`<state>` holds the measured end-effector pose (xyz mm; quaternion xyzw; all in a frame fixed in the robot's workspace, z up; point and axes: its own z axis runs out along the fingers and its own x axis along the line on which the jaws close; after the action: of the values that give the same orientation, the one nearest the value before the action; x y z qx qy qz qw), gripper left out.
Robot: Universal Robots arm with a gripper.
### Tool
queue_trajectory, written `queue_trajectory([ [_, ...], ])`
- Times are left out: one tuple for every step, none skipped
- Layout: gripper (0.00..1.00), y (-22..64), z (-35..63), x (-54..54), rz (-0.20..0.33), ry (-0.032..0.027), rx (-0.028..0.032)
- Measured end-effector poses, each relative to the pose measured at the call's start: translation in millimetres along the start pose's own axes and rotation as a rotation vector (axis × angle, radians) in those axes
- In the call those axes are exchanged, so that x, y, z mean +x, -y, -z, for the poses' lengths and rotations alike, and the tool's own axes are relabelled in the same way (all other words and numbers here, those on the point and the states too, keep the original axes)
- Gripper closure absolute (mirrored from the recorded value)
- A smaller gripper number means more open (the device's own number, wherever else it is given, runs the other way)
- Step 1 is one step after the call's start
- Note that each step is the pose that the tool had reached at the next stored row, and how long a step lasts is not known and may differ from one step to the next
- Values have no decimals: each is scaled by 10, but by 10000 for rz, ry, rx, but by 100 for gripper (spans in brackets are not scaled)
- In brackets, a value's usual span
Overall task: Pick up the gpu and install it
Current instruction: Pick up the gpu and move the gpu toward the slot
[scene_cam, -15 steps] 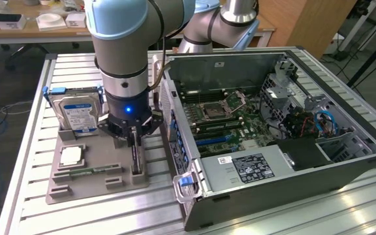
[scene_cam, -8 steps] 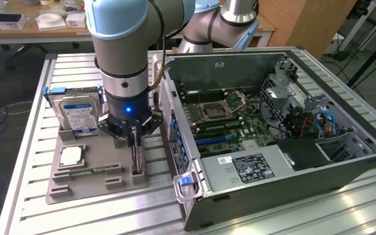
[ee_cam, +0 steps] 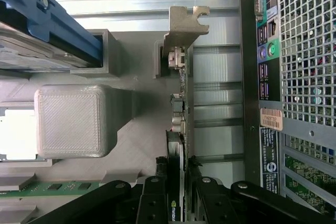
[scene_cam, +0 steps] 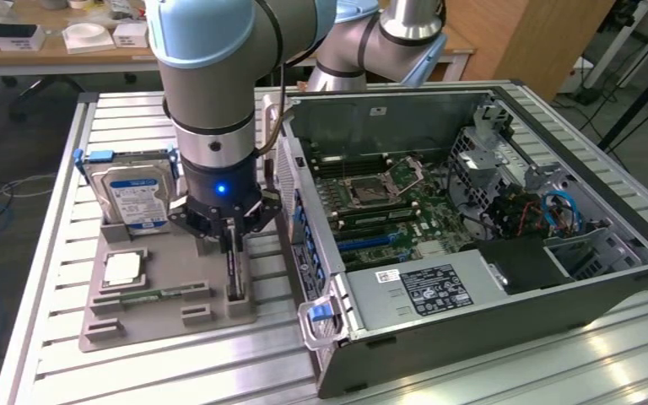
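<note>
The gpu (scene_cam: 234,274) stands on its long edge in a slot of the grey holder tray (scene_cam: 166,325), to the exterior view's left of the open computer case (scene_cam: 471,211). My gripper (scene_cam: 229,240) comes straight down over it. In the wrist view the gpu (ee_cam: 181,103) runs away from the camera as a thin dark board, with its silver bracket (ee_cam: 185,27) at the far end. My gripper (ee_cam: 179,182) has one black finger (ee_cam: 153,192) on each face of the card and is opening. The card still sits in the tray.
A hard drive with a blue label (scene_cam: 132,194) stands at the tray's back. A square processor (scene_cam: 125,268) and a green memory stick (scene_cam: 149,295) lie in the tray. The case's rear panel (ee_cam: 273,77) is close beside the card. The table has slatted aluminium.
</note>
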<state>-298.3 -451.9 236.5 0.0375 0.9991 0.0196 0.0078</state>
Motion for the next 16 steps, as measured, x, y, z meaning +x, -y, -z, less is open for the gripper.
queue_trajectory([
  [74,0,0,-2,0,0,-1],
  [74,-1,-1,-9,1,1,-2],
  [74,-2,0,-19,1,0,-1],
  [74,-3,-1,-32,0,-1,-1],
  [74,-4,-1,-48,0,-1,0],
  [74,-5,-1,-61,0,-1,-1],
  [74,-5,-2,-69,0,-2,-1],
  [74,-5,-2,-69,0,-2,-1],
  [74,-5,-2,-69,-1,-2,0],
  [74,-5,-2,-69,-1,-2,0],
  [74,-5,-1,-69,-1,-3,0],
  [74,-5,-1,-69,-1,-3,0],
  [74,-5,-1,-69,0,-3,0],
  [74,-5,-1,-70,0,-3,1],
  [74,-5,-1,-69,-1,-3,1],
  [74,-5,-1,-69,0,-3,1],
])
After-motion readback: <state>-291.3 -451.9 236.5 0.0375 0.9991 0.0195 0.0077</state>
